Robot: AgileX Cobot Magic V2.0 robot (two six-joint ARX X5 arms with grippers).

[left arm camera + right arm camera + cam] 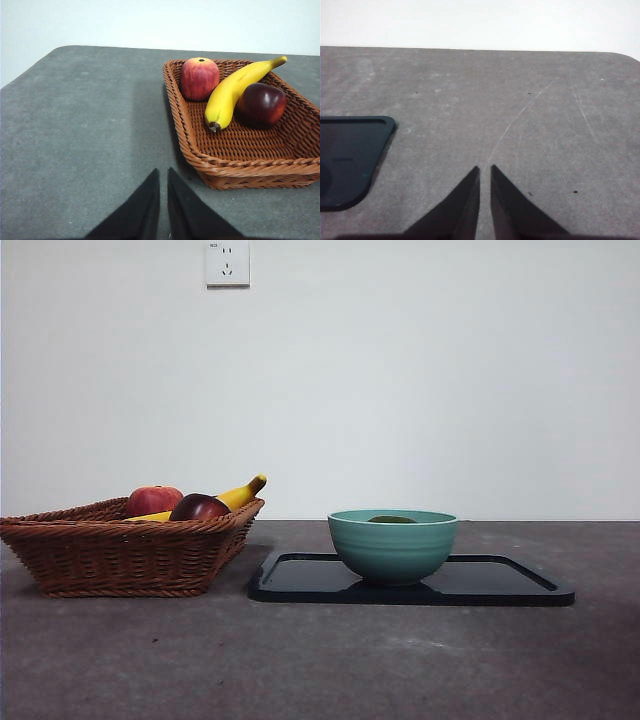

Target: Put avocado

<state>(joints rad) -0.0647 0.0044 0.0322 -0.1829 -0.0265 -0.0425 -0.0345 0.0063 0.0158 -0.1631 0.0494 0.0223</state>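
The avocado (391, 519) lies inside the teal bowl (392, 545); only a thin dark green sliver of its top shows above the rim in the front view. The bowl stands on a black tray (500, 585) right of centre. My left gripper (163, 172) is shut and empty, hovering over bare table just in front of the wicker basket (235, 167). My right gripper (485, 169) is shut and empty over bare table, with a corner of the black tray (350, 150) off to its side. Neither arm shows in the front view.
The wicker basket (110, 550) at the left holds a red apple (199, 77), a banana (232, 90) and a dark maroon fruit (261, 103). A wall socket (227, 262) sits high on the white wall behind the grey table.
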